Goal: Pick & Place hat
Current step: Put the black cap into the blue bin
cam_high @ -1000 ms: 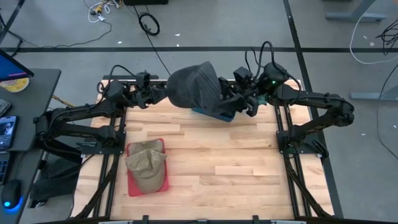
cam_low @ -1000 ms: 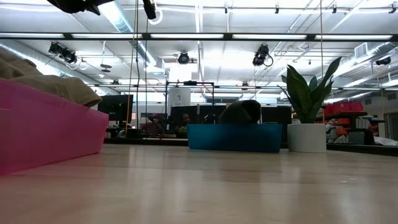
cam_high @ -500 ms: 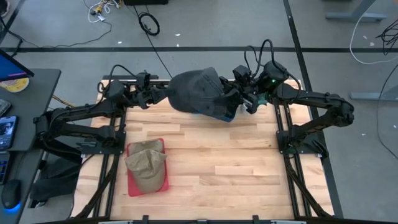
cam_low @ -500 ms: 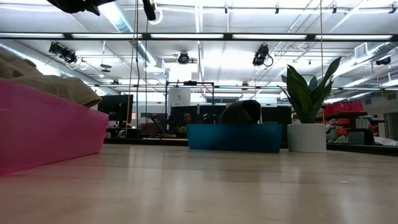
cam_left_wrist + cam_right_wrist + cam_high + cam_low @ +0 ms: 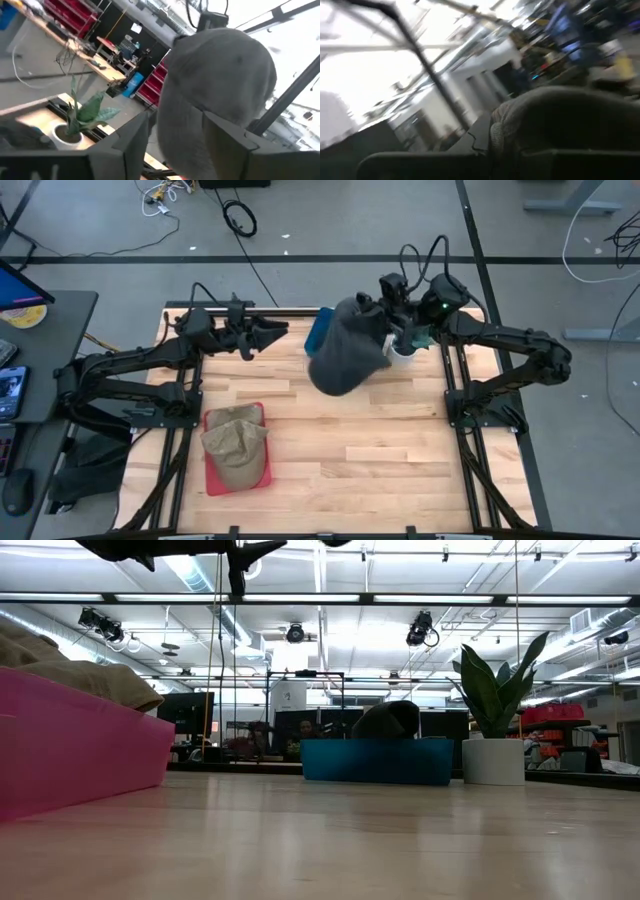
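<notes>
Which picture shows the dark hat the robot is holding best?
The high view: the whole dark hat hangs from the right gripper. The wrist views show only part; the low view misses it.

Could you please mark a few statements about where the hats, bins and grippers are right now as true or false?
1. The dark hat hangs from the right gripper above the table. True.
2. The left gripper grips the dark hat. False: it is open and apart from the hat, off to one side.
3. A tan hat lies in the pink bin. True.
4. The blue bin stands at the near edge of the table. False: it stands at the far side, beside the potted plant.
5. The blue bin is empty. False: the low view shows something dark inside it.
</notes>
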Tool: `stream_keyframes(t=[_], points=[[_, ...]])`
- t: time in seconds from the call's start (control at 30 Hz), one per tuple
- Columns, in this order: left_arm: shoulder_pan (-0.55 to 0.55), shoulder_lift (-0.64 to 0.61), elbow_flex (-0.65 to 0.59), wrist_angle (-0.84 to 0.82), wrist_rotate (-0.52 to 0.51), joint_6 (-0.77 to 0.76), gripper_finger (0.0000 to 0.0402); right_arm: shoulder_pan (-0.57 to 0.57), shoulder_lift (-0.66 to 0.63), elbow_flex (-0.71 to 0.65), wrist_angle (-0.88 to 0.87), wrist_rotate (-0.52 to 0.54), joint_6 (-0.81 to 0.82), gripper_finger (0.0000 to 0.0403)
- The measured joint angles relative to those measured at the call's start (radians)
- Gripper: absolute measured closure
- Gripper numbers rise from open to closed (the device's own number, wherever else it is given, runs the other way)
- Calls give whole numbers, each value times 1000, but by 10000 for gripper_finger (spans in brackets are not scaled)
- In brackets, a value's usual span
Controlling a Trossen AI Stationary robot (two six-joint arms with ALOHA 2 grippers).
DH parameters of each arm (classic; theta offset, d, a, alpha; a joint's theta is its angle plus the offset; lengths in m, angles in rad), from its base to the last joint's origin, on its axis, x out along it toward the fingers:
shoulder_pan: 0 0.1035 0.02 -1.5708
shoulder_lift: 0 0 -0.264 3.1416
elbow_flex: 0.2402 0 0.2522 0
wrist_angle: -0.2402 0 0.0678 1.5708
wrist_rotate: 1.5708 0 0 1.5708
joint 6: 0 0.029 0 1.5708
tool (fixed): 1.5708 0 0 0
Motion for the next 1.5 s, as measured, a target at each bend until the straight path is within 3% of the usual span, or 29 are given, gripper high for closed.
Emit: stream_keyframes(t=[0.17, 0.43, 1.03, 1.5], points=[[-8, -19, 0, 6, 0, 96, 192, -48, -2, 0, -91, 164, -3, 384], [-13, -56, 0, -8, 1, 211, 205, -111, 13, 0, -319, 403, -50, 384], [-11, -68, 0, -59, 17, 229, 214, -176, 226, 0, -382, 472, -17, 384], [-13, -67, 0, -68, 18, 227, 214, -210, 249, 0, -542, 561, -11, 384]])
